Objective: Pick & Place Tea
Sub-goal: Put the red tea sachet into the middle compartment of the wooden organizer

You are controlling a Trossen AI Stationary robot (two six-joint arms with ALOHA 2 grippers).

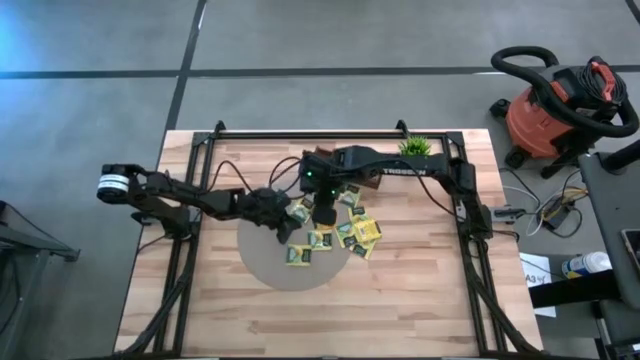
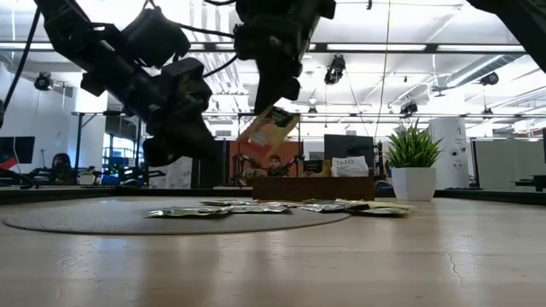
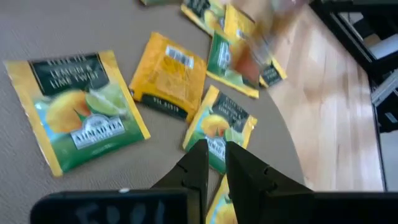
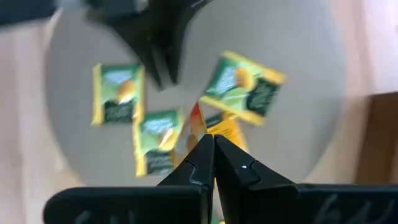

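Orange sachet (image 2: 268, 130), half-hidden by right end effector (image 2: 271, 95)

Yellow-green tea sachets (image 1: 330, 238), grey mat (image 1: 262, 262)

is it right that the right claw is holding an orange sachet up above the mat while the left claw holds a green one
Not quite. The right claw does hold an orange sachet above the mat, but the left claw holds nothing: the left wrist view shows its fingers nearly shut and bare over the sachets.

A potted plant (image 1: 415, 146) stands beside the wooden tray (image 2: 312, 188); a red vacuum (image 1: 548, 110) sits on the floor.
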